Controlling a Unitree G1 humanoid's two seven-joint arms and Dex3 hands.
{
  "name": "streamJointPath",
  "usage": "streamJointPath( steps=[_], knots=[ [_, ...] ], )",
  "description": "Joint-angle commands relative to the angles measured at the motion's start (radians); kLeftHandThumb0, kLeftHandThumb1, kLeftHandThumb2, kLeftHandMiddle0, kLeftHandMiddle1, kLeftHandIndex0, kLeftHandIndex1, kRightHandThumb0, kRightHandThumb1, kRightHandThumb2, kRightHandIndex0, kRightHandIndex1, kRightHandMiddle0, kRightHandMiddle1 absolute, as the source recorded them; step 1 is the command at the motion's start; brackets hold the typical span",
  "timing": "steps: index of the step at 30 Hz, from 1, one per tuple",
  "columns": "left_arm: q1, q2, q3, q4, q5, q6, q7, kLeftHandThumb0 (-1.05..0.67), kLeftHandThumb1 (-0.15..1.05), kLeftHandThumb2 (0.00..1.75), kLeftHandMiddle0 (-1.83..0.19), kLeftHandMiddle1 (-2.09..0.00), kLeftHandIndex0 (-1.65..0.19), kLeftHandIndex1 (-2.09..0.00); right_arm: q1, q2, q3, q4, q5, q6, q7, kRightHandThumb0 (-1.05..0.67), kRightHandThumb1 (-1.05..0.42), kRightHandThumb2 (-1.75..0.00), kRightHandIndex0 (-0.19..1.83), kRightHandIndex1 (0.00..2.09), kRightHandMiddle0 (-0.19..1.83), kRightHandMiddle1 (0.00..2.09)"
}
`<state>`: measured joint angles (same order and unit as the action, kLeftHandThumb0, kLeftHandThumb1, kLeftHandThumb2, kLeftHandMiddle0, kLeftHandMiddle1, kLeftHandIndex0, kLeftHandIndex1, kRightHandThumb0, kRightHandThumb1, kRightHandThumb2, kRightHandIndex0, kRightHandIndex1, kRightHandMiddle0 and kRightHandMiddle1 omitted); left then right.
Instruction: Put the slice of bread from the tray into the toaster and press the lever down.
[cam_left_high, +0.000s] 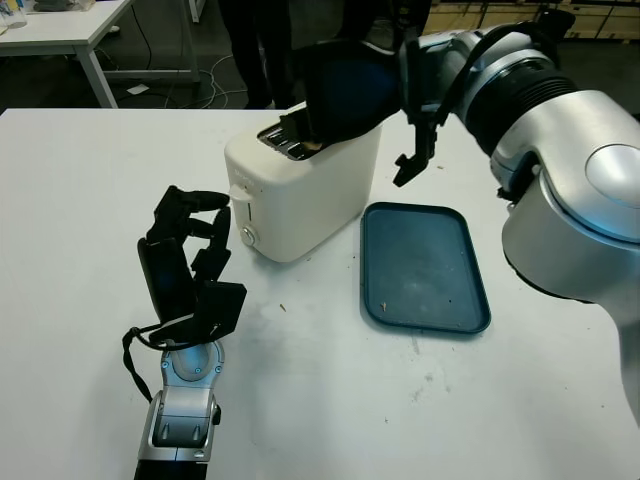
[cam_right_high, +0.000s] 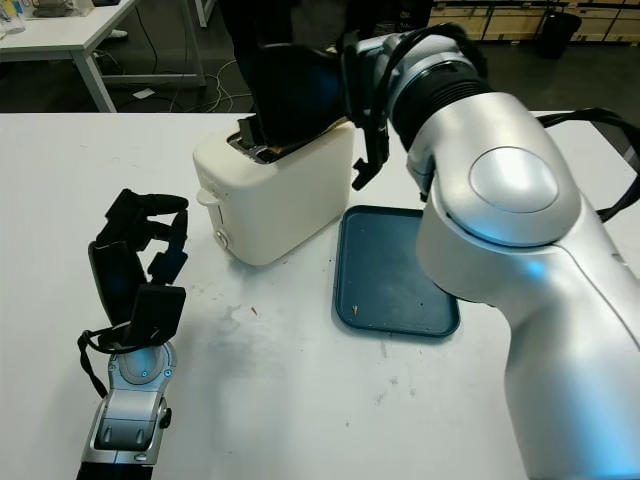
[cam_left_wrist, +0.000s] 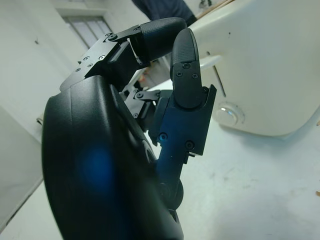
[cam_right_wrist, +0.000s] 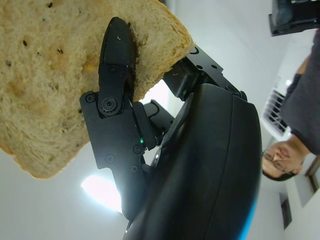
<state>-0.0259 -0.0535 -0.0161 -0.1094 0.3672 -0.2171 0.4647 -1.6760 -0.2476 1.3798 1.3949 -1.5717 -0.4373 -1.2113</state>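
A cream toaster (cam_left_high: 300, 195) stands mid-table with its slots facing up and its lever (cam_left_high: 240, 195) on the near-left end. My right hand (cam_left_high: 305, 120) hovers right over the slots, shut on a slice of brown seeded bread (cam_right_wrist: 45, 80). One finger (cam_right_wrist: 117, 60) lies across the slice's face. From the head views the hand hides most of the slice, so I cannot tell how far it sits in a slot. My left hand (cam_left_high: 195, 255) is held upright above the table left of the toaster, fingers curled, holding nothing. The dark teal tray (cam_left_high: 425, 265) lies right of the toaster.
The white table (cam_left_high: 80, 200) has free room on the left and along the front. A person (cam_left_high: 255, 50) in dark clothes stands behind the far edge. Another white table (cam_left_high: 60, 30) is at the back left.
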Motion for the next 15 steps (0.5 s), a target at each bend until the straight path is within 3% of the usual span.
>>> streamJointPath(
  steps=[1, 9, 15],
  knots=[
    [0.014, -0.028, -0.009, -0.012, 0.010, 0.009, 0.011, -0.45, 0.92, 0.33, -0.63, -1.50, -0.62, -1.20, 0.001, 0.021, -0.005, 0.006, 0.012, -0.009, -0.024, -0.61, -0.92, -0.65, 1.04, 1.74, 0.71, 1.73],
    [0.014, -0.033, -0.018, -0.010, -0.006, 0.005, 0.018, -0.45, 0.92, 0.31, -0.64, -1.50, -0.61, -1.19, 0.010, 0.061, -0.092, 0.004, 0.109, -0.108, -0.050, -0.62, -0.92, -0.56, 1.10, 1.75, 0.84, 1.70],
    [0.019, -0.034, -0.022, -0.013, -0.004, 0.015, 0.019, -0.47, 0.92, 0.31, -0.63, -1.50, -0.61, -1.18, 0.015, 0.064, -0.148, 0.004, 0.163, -0.154, -0.004, -0.60, -0.92, -0.59, 1.12, 1.75, 0.85, 1.74]
  ],
)
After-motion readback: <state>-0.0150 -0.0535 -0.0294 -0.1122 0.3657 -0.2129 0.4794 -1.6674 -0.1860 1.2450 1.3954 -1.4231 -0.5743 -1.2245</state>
